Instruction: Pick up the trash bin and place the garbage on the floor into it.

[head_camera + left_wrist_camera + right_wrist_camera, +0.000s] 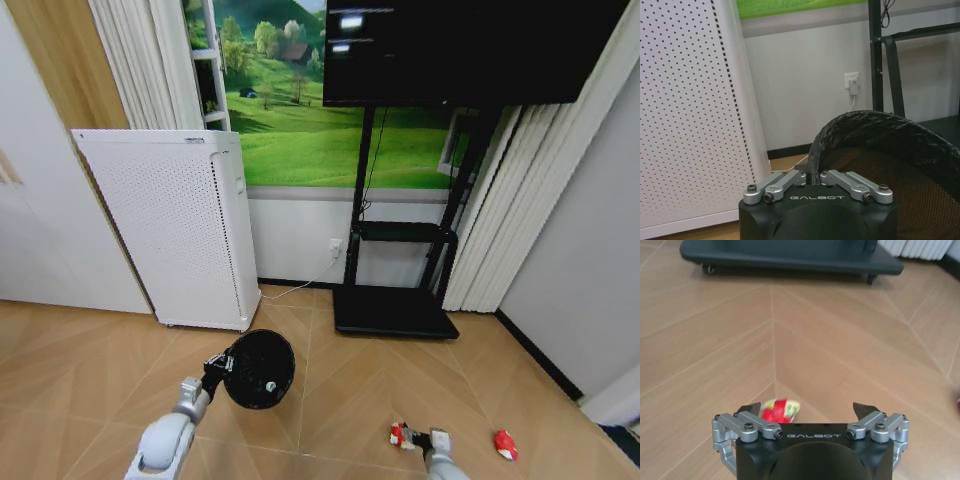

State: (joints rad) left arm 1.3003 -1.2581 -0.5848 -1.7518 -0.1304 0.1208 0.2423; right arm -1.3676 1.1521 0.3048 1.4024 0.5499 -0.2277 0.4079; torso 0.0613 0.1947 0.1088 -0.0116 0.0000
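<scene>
— Start at the left of the head picture. What's that white slab?

— A tall perforated appliance (170, 235) standing against the wall — nothing to do with the job. Just below it, lower left of centre, the left gripper (217, 367) has the trash bin (259, 368) by its rim, fingers closed onto the edge (the left wrist picture shows the liner-covered rim (880, 125) pinched right at the fingers).

— Why is the mouth facing us?

— It's tipped, I'd say so the opening is ready to take whatever gets brought over. There's a small pale thing inside (269, 385); can't tell what.

— And further right?

— Bottom edge, right of centre: the right gripper (437, 440) hangs low over the floor (340, 400), jaws wide apart, nothing in them. A red-and-white wrapper (399, 434) lies just beside it — in the right wrist picture that wrapper (780, 410) sits near the one fingertip (751, 409), not squarely between the two. I'd guess it wants shifting across before closing.

— Anything else?

— A second red wrapper (505, 444), lower right, well apart from the gripper.
</scene>
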